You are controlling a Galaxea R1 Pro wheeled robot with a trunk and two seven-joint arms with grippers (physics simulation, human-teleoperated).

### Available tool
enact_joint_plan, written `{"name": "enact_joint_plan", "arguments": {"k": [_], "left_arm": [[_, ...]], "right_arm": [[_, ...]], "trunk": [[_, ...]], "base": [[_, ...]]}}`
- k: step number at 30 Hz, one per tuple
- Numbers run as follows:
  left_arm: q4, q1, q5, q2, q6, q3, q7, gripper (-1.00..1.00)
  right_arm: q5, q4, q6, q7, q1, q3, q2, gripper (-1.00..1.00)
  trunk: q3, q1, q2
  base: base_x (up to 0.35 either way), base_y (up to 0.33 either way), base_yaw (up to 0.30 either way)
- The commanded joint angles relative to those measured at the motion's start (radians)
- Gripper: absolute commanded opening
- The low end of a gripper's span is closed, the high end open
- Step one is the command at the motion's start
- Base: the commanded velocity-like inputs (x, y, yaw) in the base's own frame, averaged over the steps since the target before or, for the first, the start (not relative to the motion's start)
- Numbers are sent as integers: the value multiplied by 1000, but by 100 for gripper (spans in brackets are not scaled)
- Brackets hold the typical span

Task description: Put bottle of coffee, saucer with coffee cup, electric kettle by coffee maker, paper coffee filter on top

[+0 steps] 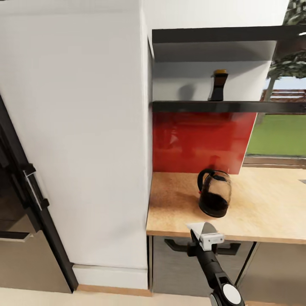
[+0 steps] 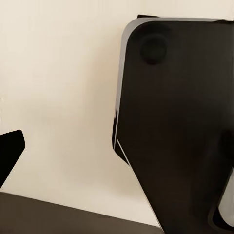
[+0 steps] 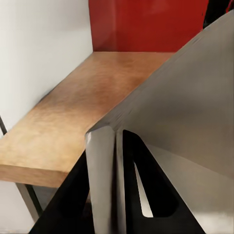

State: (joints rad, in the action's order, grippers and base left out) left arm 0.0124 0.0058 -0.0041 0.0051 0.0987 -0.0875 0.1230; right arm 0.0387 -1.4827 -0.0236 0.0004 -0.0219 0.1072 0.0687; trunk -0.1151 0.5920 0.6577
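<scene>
We note the right end effector (image 1: 203, 233) low-centre, apparently clasping the paper coffee filter (image 1: 202, 228) at the worktop (image 1: 263, 204) edge beside the electric kettle (image 1: 214, 193); a loose pinch could drop it.

I can read no text, label, brand, number or sign anywhere. The bottle of coffee (image 1: 219, 85) on the shelf shows only a dark body and yellow cap, with any label too blurred to make out. The electric kettle (image 1: 214, 193) on the countertop (image 1: 263, 204) carries no legible marking.
</scene>
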Motion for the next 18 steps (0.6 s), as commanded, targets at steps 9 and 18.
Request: {"name": "enact_joint_plan", "arguments": {"k": [9,18], "left_arm": [[1,0,0,1,5,-6,1,100],[4,-1,1,2,7,-7,-1,100]], "right_arm": [[1,1,-2,1,-1,0,0,-100],[1,1,-2,1,-1,0,0,-100]], "trunk": [[-1,0,1],[-1,0,1]], "base": [[-55,1,-261],[0,0,-262]]}}
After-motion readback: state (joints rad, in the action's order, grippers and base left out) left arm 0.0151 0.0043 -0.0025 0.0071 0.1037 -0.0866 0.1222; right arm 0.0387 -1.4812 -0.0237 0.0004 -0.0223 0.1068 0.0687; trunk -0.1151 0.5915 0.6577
